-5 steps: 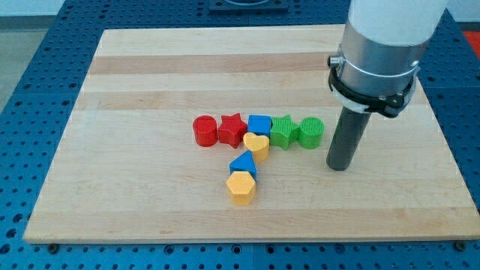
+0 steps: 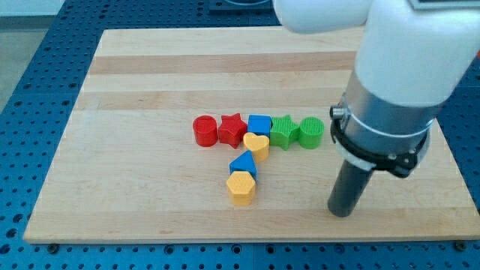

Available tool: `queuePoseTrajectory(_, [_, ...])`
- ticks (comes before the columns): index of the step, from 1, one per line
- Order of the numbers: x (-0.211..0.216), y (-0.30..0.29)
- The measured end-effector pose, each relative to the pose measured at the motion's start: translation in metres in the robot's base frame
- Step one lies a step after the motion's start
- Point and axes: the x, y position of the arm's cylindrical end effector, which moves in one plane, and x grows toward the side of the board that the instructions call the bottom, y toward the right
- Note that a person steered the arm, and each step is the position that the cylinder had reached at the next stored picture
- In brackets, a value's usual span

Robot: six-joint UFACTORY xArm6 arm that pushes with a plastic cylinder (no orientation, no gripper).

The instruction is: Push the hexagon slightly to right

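The yellow hexagon (image 2: pixel 241 187) lies on the wooden board (image 2: pixel 150 75), lowest of the block cluster. A blue triangle (image 2: pixel 244 164) touches its upper edge. Above that sits a yellow heart (image 2: pixel 256 144). A row runs across the middle: red cylinder (image 2: pixel 204 130), red star (image 2: pixel 232 129), blue cube (image 2: pixel 259 124), green star (image 2: pixel 283 130), green cylinder (image 2: pixel 310 132). My tip (image 2: pixel 341 212) rests on the board well to the right of the hexagon and a little lower, touching no block.
The board's bottom edge (image 2: pixel 247 238) runs just below my tip. A blue perforated table (image 2: pixel 30 90) surrounds the board. The arm's white and grey body (image 2: pixel 397 90) covers the board's right part.
My tip has moved toward the view's bottom, from beside the green cylinder to near the board's bottom edge. No block has moved.
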Motion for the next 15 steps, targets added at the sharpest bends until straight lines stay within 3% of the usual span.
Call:
queuePoseTrajectory(3, [0.026,-0.160])
queuePoseTrajectory(4, [0.024,-0.189])
queuePoseTrajectory(9, [-0.007,-0.199])
queuePoseTrajectory(15, [-0.002,-0.199])
